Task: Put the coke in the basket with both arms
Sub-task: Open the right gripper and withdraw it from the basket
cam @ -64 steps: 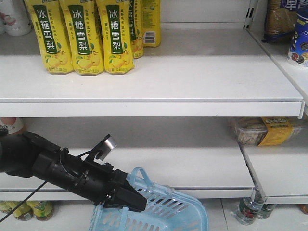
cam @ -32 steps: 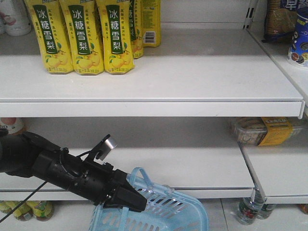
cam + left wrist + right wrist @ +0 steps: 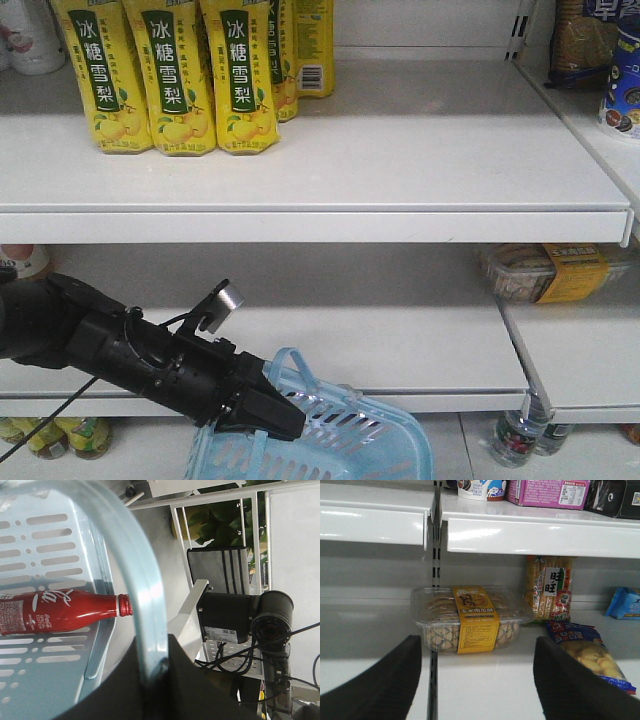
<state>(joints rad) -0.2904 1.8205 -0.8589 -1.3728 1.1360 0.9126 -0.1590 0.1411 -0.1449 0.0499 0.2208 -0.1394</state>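
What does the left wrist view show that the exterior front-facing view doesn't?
Left wrist only: the red aluminium Coca-Cola bottle lying on its side on the basket floor, plus a black camera unit beyond the rim.

Front view only: the yellow pear-drink cartons on the upper white shelf, and the left gripper seen from outside.

Both: the light blue slotted plastic basket, its handle clamped in the left gripper.

Three yellow pear-drink cartons (image 3: 170,80) stand in the front row of the top shelf, more behind them. One light blue basket (image 3: 350,440) with one red coke (image 3: 55,612) inside. One black arm (image 3: 150,365) out front. One clear snack box (image 3: 470,617), two small bottles (image 3: 525,430) low down
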